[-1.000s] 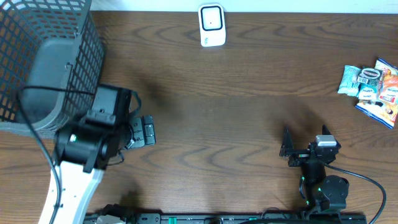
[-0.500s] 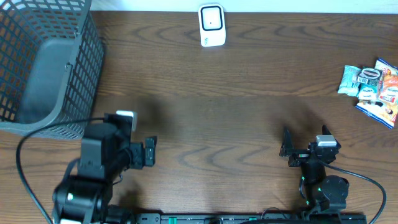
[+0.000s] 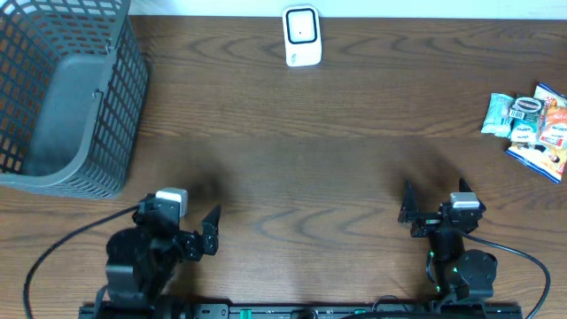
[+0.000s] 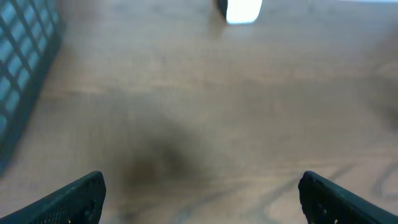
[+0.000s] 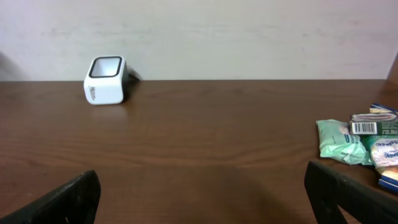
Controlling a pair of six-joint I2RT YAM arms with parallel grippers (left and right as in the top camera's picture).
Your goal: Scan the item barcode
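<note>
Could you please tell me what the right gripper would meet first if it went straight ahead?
The way looks free: ahead of the right gripper lies only brown wooden table, probably up to the pale wall. The white boxy scanner sits left, the colourful snack packets right.

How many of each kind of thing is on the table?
Grey plastic mesh basket: 1
White boxy barcode scanner: 1
Colourful overlapping snack packets: at least 3
Total: at least 5
</note>
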